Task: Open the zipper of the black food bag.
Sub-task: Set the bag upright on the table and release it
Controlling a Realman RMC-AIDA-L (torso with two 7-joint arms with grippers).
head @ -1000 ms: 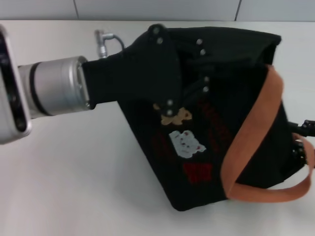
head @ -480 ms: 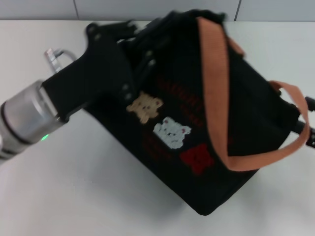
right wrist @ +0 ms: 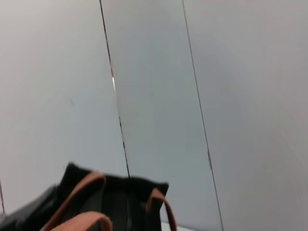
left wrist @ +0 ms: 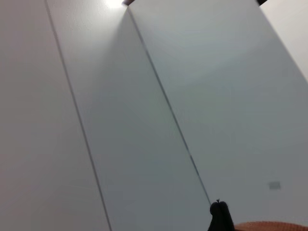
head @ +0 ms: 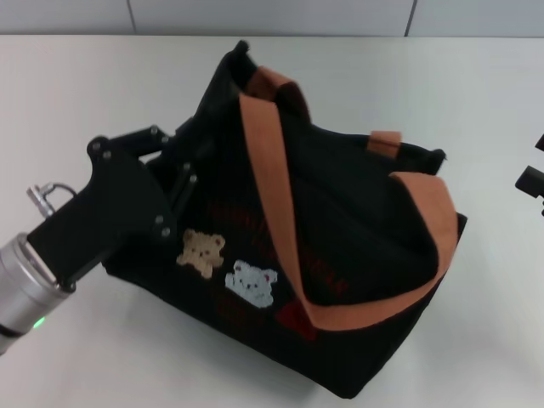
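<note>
The black food bag (head: pixel 357 246) stands on the white table, front with bear pictures facing me, its two orange-brown handles (head: pixel 276 195) draped over the top. The right wrist view shows its top end (right wrist: pixel 120 199) too. The zipper along the top rim cannot be made out against the black fabric. My left gripper (head: pixel 189 166) is at the bag's left end, shut on the fabric near the top corner, its tips lost against the black cloth. Only a small part of my right gripper (head: pixel 534 174) shows at the right edge, apart from the bag.
The white table (head: pixel 102 76) runs back to a pale panelled wall (head: pixel 272 15). A silver fitting (head: pixel 44 197) sticks out of the left wrist. Both wrist views look mostly at the wall.
The bag has turned and settled upright toward the table's middle. My left arm swung down and to the left with it. The right gripper now stands clear of the bag's right end.
</note>
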